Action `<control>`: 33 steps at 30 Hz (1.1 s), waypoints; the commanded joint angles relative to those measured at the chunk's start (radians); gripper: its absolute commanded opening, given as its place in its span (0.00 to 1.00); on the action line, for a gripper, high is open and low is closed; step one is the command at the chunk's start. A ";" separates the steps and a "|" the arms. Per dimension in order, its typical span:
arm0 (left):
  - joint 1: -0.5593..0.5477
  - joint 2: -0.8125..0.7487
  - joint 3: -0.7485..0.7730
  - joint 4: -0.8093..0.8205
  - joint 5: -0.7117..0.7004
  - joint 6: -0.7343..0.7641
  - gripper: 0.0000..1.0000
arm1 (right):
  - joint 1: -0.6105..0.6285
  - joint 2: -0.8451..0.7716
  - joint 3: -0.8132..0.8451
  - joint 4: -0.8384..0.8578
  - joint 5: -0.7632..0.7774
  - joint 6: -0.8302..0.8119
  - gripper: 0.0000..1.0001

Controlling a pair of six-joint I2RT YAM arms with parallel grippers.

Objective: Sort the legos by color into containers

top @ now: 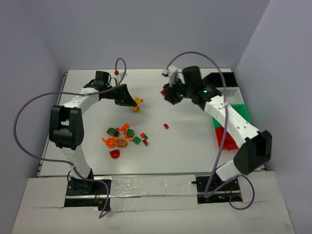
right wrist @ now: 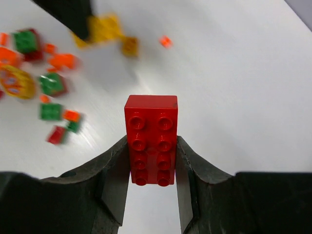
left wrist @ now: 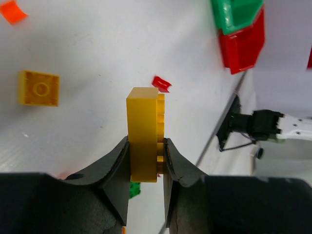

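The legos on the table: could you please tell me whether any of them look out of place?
A small red piece lies alone, well apart from the main pile. Otherwise nothing looks spilled or damaged.

Looked like a robot lab test cell: plain pale walls stood beyond the left claw and right claw, white table under them, purple cables looped above, arm bases bolted nearer.
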 commanded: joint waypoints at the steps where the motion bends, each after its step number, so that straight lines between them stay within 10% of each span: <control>1: -0.036 -0.095 0.035 0.057 -0.107 0.124 0.00 | -0.271 -0.176 -0.167 -0.200 0.033 -0.109 0.00; 11: -0.111 -0.043 0.109 0.036 -0.165 0.203 0.00 | -0.860 -0.396 -0.400 -0.518 0.073 -0.492 0.00; 20: -0.122 0.005 0.189 0.008 -0.162 0.203 0.00 | -1.040 -0.315 -0.440 -0.523 0.148 -0.573 0.05; 28: -0.124 -0.004 0.178 0.011 -0.166 0.192 0.00 | -1.045 -0.233 -0.415 -0.463 0.171 -0.539 0.37; 31: -0.124 -0.018 0.160 0.016 -0.161 0.194 0.00 | -1.044 -0.227 -0.403 -0.474 0.181 -0.562 0.91; 33: -0.124 -0.028 0.151 0.019 -0.150 0.197 0.00 | -1.044 -0.224 -0.377 -0.508 0.165 -0.568 1.00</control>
